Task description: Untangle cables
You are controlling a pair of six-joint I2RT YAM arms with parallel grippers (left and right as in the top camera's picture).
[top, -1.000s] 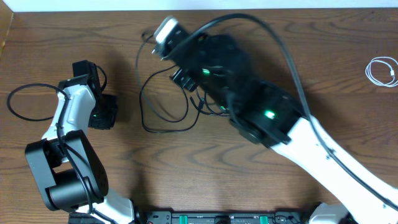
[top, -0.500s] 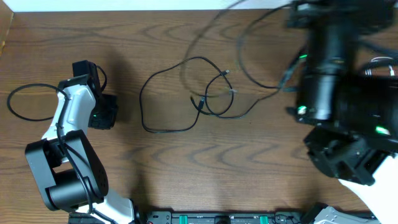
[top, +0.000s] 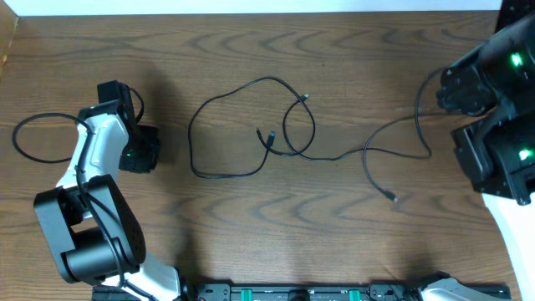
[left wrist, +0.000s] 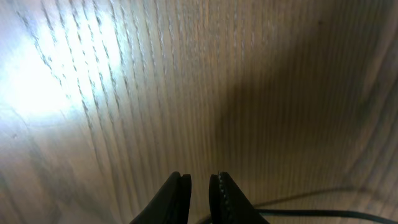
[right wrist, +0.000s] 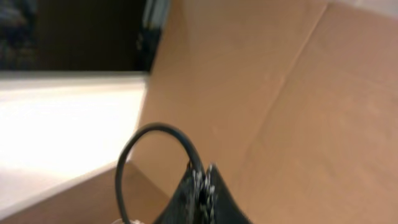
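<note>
Two thin black cables lie crossed mid-table. One cable (top: pixel 205 171) makes a wide loop on the left. The other cable (top: pixel 334 157) runs from the crossing rightward up to my right arm (top: pixel 493 125), with a plug end (top: pixel 393 198) lying loose. In the right wrist view my right gripper (right wrist: pixel 202 180) is shut on a black cable (right wrist: pixel 155 127), held up off the table. My left gripper (top: pixel 140 152) rests low at the left, apart from the cables. Its jaws (left wrist: pixel 199 182) are almost together and empty. The white cable is hidden.
A thin black wire loop (top: pixel 38 138) lies by the left arm at the table's left edge. A black wire (left wrist: pixel 323 213) crosses the bottom right of the left wrist view. The right wrist view shows a brown cardboard surface (right wrist: pixel 298 93) behind the jaws.
The right arm swung from the table's middle to the right edge, dragging one black cable out rightward. The tangle spread open. The white cable is now covered. The left arm has not moved.
</note>
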